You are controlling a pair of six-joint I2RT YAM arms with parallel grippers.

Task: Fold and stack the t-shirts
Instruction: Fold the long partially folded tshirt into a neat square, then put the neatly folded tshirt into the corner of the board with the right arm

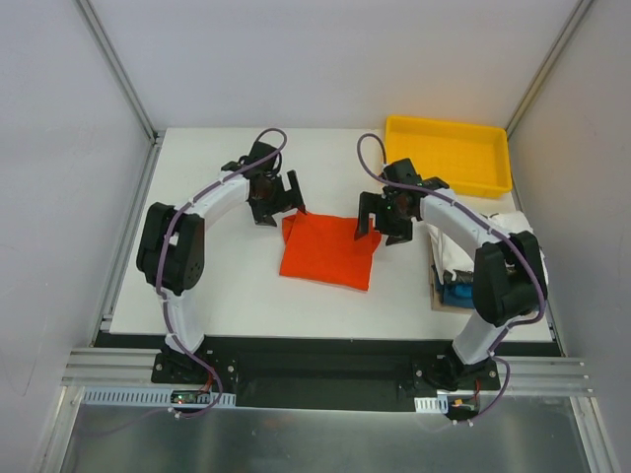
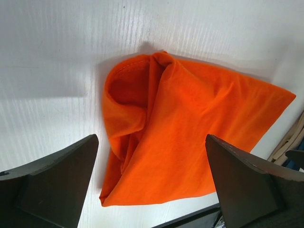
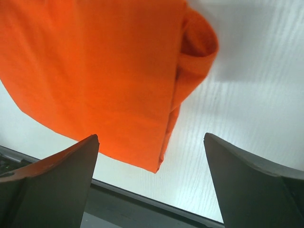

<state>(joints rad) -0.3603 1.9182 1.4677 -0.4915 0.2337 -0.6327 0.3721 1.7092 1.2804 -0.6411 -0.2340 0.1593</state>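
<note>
My left gripper (image 1: 279, 209) and right gripper (image 1: 383, 229) hang spread wide, holding nothing, above the folded orange-red t-shirt (image 1: 328, 250), which lies left of the yellow tray (image 1: 449, 156) and nearer me. I judge the cloth light and limp, so I'd pinch all layers at its corners.

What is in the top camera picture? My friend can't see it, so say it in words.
A folded orange-red t-shirt lies in the middle of the table, with the left gripper and the right gripper open at its far corners, holding nothing. A yellow tray sits far right; white and blue shirts pile at the right edge.
</note>
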